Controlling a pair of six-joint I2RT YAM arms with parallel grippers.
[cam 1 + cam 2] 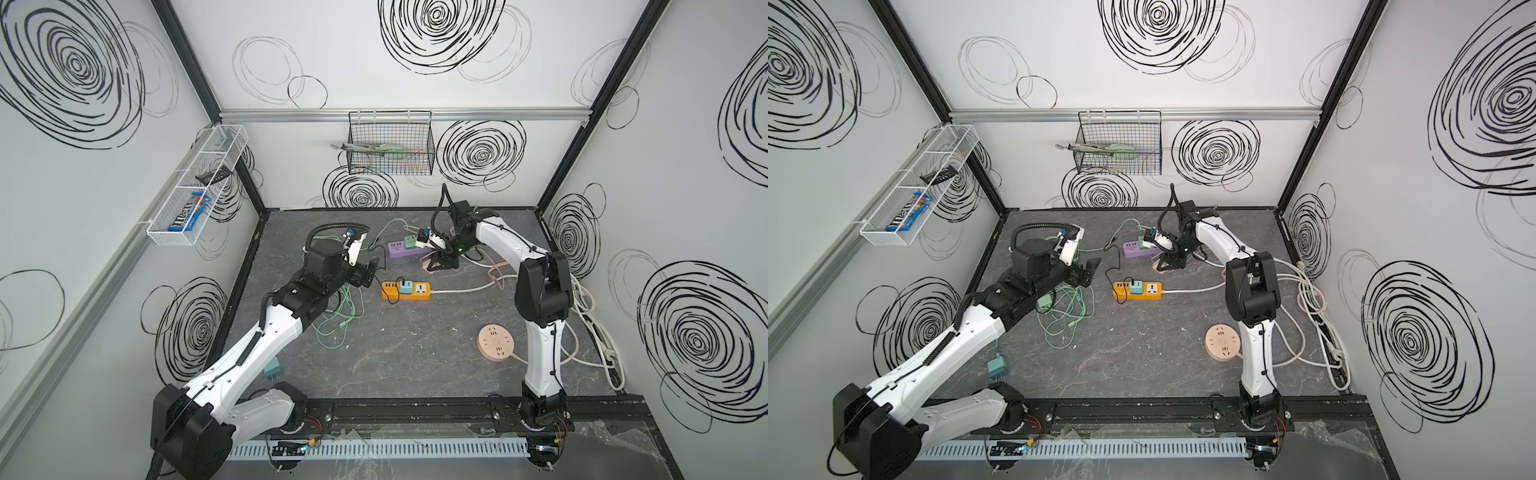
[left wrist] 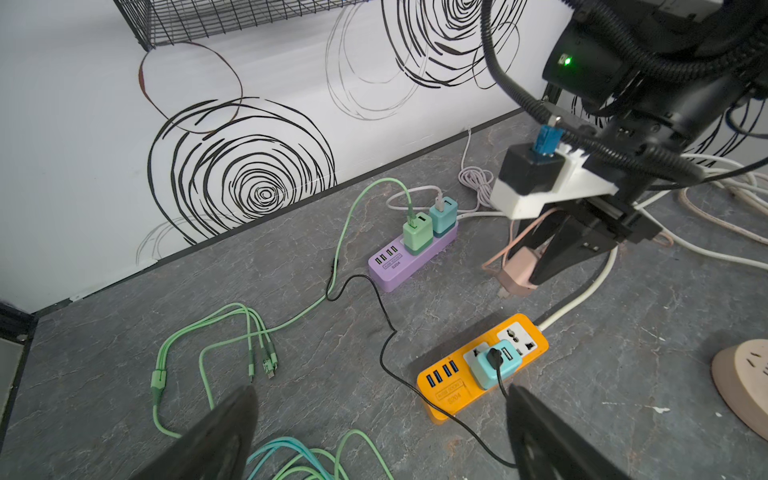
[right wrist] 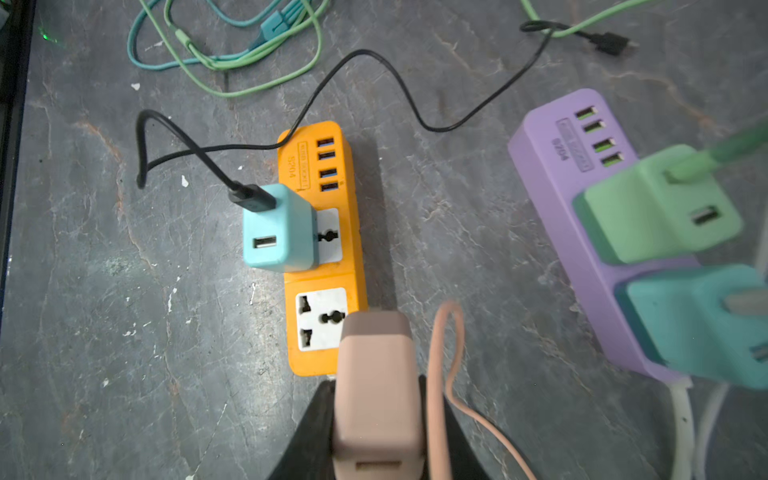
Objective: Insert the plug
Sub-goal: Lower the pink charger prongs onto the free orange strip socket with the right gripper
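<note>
Between purple strip [image 2: 399, 275] and orange strip [image 2: 451, 395]: plug [image 2: 517, 274]

Bright, even, diffuse light from above, without glare. The orange rectangular plastic power strip [image 3: 322, 257] casts a soft, narrow shadow alongside itself. Near that strip, the mint-green plastic cube charger [image 3: 660, 208] and the teal plastic cube charger [image 3: 698, 324] look blurred.

Right hand [image 1: 435, 265] around pink plug [image 1: 425, 262]
</note>
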